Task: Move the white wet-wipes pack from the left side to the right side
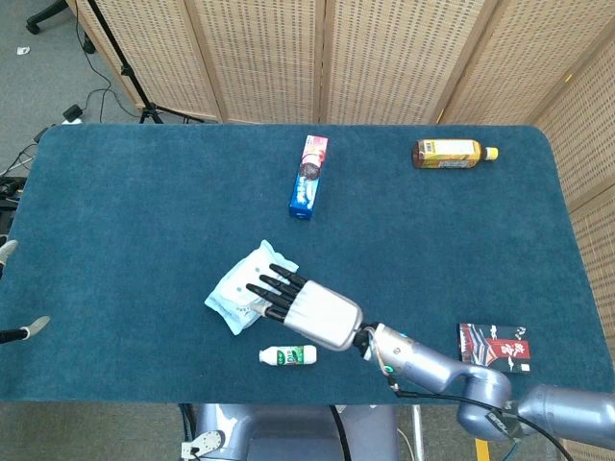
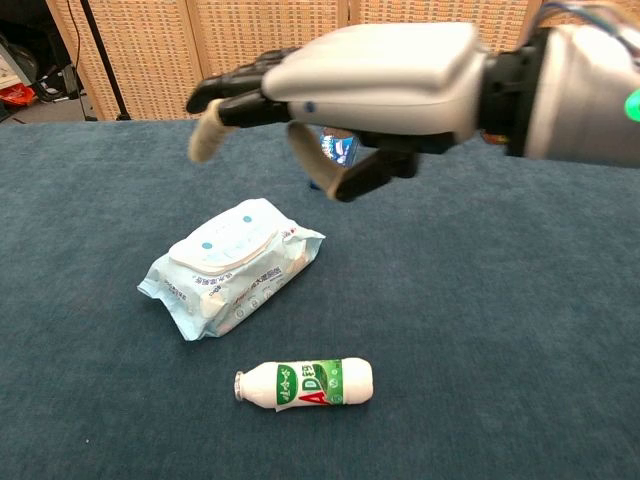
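- The right hand [image 1: 306, 307] hangs over the worktop [image 1: 135, 211] with its fingers [image 2: 215, 95] spread and stretched out, holding nothing; in the chest view it floats above the white wet-wipes pack [image 2: 228, 265] without touching it.
- From the head view the dark fingertips overlap the near-right part of the pack, and the grey forearm runs back to the near right edge.
- The left hand [image 1: 12, 288] shows only as a couple of fingertips at the far left edge of the head view; it is wide open.
- The wet-wipes pack lies flat on the blue cloth, left of centre, its lid flap up.
- Just in front of it lies a small white bottle [image 2: 305, 383] with a green label, on its side.
- Farther back sits a blue and red box [image 1: 307, 177], lengthwise.
- A yellow drink bottle [image 1: 452, 153] lies at the far right.
- A dark red packet [image 1: 495, 348] rests near the right front corner.
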### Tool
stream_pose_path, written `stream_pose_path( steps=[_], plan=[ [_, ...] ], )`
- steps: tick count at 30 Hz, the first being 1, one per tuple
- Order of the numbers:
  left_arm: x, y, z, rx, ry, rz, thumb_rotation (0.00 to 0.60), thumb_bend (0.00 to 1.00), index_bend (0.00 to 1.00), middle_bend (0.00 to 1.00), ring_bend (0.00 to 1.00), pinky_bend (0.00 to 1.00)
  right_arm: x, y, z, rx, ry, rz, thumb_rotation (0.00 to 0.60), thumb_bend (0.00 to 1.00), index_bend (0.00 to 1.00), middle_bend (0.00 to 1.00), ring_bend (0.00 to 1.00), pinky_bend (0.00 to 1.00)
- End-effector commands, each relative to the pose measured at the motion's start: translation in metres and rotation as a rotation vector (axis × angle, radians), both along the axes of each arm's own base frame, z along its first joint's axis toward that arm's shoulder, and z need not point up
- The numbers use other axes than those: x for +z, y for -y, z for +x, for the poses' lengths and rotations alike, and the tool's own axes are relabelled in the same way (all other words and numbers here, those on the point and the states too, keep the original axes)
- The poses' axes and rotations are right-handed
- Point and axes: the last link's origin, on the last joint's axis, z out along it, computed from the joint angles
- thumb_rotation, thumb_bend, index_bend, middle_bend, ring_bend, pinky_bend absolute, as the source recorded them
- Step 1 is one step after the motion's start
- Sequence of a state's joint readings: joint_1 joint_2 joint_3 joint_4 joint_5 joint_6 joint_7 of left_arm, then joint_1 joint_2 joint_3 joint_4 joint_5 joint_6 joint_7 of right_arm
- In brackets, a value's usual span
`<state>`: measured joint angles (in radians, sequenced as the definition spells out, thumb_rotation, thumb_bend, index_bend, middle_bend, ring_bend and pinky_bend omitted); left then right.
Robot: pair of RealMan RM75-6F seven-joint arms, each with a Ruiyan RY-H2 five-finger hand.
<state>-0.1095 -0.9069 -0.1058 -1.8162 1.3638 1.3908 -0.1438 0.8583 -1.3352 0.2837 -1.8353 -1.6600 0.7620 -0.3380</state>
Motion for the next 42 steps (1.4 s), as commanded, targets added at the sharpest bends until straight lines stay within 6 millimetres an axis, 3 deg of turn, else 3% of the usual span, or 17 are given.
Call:
stream_pose_path(
  steps=[1, 7, 13, 22, 27, 34, 42],
  plan=[
    [-0.001, -0.001, 0.0, 0.003, -0.001, -0.002, 0.6, 0.0, 0.0, 0.0, 0.0, 0.0, -0.029, 0.013, 0.034, 0.014, -0.015, -0.006, 0.6, 1.0, 0.17, 0.05, 0.0, 0.0],
    [-0.003, -0.005, -0.001, 0.018, -0.004, -0.006, 0.6, 0.0, 0.0, 0.0, 0.0, 0.0, -0.061, 0.035, 0.067, 0.012, -0.045, -0.043, 0.6, 1.0, 0.18, 0.08, 0.0, 0.0],
    [-0.006, -0.011, -0.003, 0.038, -0.009, -0.017, 0.6, 0.0, 0.0, 0.0, 0.0, 0.0, -0.088, 0.044, 0.083, -0.001, -0.064, -0.05, 0.6, 1.0, 0.24, 0.16, 0.01, 0.01],
    [-0.01, -0.019, -0.005, 0.069, -0.014, -0.031, 0.6, 0.0, 0.0, 0.0, 0.0, 0.0, -0.146, 0.046, 0.097, -0.05, -0.107, -0.016, 0.6, 1.0, 0.29, 0.22, 0.06, 0.02],
    [-0.012, -0.021, -0.006, 0.08, -0.018, -0.038, 0.6, 0.0, 0.0, 0.0, 0.0, 0.0, -0.157, 0.055, 0.09, -0.089, -0.13, -0.01, 0.6, 1.0, 0.29, 0.21, 0.07, 0.02],
    [-0.016, -0.025, -0.006, 0.086, -0.025, -0.053, 0.6, 0.0, 0.0, 0.0, 0.0, 0.0, -0.164, 0.051, 0.086, -0.085, -0.143, 0.018, 0.6, 1.0, 0.29, 0.23, 0.1, 0.02],
    [-0.018, -0.025, -0.004, 0.083, -0.029, -0.058, 0.6, 0.0, 0.0, 0.0, 0.0, 0.0, -0.157, 0.054, 0.063, -0.034, -0.248, -0.011, 0.6, 1.0, 0.34, 0.3, 0.16, 0.08]
  ],
)
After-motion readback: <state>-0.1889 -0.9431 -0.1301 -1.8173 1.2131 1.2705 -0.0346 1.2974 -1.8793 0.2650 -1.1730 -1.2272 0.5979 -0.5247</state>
